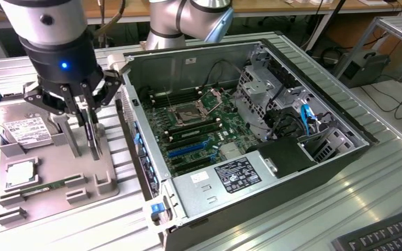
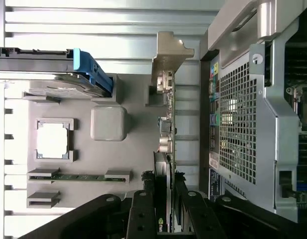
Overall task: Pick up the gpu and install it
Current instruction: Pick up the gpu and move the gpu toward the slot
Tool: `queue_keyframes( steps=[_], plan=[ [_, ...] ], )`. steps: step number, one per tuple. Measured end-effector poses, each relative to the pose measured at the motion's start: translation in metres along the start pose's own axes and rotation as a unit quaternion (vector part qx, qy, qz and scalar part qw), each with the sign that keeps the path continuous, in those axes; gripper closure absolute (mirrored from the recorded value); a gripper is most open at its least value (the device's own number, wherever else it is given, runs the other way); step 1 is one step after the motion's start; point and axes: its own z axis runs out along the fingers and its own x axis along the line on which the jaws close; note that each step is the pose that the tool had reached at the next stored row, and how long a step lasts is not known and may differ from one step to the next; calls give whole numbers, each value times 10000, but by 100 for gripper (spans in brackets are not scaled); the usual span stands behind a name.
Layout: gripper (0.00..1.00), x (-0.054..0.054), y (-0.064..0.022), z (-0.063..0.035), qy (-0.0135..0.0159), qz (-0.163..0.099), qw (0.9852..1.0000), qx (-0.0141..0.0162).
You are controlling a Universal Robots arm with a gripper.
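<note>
The gpu is a thin dark card standing on edge over the grey fixture, at the exterior view's left of the open PC case. My gripper comes down on it from above, its fingers pressed against both faces of the card. In the wrist view the gpu runs away from the gripper to its pale metal bracket. The black fingers hug the card. The motherboard with blue slots lies exposed inside the case.
The fixture also holds a silver hard drive, a square processor and a green memory stick. The case's perforated rear wall stands right beside the card. A keyboard lies at the near right.
</note>
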Motion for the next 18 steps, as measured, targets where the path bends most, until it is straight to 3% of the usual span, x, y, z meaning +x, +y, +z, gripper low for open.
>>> queue_keyframes(
  steps=[10, 13, 18],
  plan=[
    [74, -176, -21, -497, 30, 2, 10000, 0],
    [74, -335, -58, -708, 57, 4, 10000, 0],
    [74, -601, -121, -976, 110, 8, 9999, -1]
  ],
)
